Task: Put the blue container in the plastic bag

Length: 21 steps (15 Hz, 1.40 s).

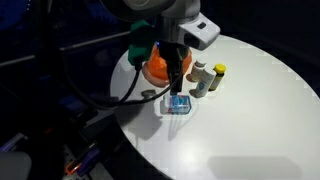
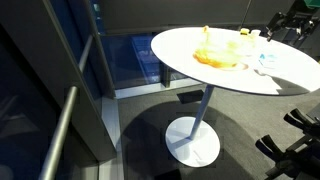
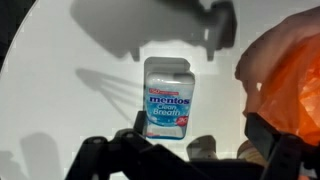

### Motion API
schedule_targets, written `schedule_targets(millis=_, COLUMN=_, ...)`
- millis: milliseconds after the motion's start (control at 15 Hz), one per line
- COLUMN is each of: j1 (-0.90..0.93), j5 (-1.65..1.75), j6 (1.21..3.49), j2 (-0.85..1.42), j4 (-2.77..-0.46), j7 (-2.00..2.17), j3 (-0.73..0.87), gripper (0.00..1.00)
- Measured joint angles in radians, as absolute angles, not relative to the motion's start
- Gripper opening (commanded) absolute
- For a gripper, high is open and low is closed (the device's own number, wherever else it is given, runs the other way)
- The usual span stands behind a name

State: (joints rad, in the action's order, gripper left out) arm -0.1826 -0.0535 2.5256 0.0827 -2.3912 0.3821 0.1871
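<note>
The blue container (image 3: 167,97) is a flat Mentos box with a white lid, lying on the white round table (image 1: 250,110). In an exterior view it lies (image 1: 179,104) just in front of the orange plastic bag (image 1: 160,66). My gripper (image 3: 200,128) hovers above it, open and empty. In the wrist view the box lies by one finger and the orange bag (image 3: 290,70) by the other. In an exterior view the gripper (image 1: 178,84) hangs right over the box. The bag also shows in the other exterior view (image 2: 215,56).
Three small bottles stand beside the bag, two white (image 1: 201,78) and one with a yellow cap (image 1: 218,75). The table stands on a single pedestal (image 2: 197,135). A glass railing (image 2: 120,60) runs near the table edge. Black cables (image 1: 110,95) hang from the arm.
</note>
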Motion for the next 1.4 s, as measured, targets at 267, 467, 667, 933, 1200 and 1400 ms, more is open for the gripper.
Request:
schedule_targets(millis=267, j1=-0.187, j5=-0.054, j6=2.535, j2=0.135, j4=-2.391, j7=0.382, j3=0.216, gripper=1.00)
schedule_targets(millis=467, j1=-0.187, j5=-0.054, j6=2.535, j2=0.155, j4=-2.391, j7=0.382, j3=0.225, gripper=1.00)
schedule_targets(millis=667, j1=-0.187, j5=-0.054, j6=2.535, j2=0.155, j4=-2.391, j7=0.383, j3=0.226, gripper=1.00)
schedule_targets(millis=933, j1=-0.186, j5=-0.048, j6=2.533, j2=0.162, j4=-2.391, j7=0.396, j3=0.228, gripper=1.00)
schedule_targets(millis=1200, j1=-0.185, j5=-0.041, j6=2.536, j2=0.179, j4=-2.384, j7=0.419, j3=0.236, gripper=1.00)
schedule_targets(millis=1400, j1=-0.183, j5=-0.040, j6=2.538, j2=0.201, j4=-2.372, j7=0.431, j3=0.242, gripper=1.00)
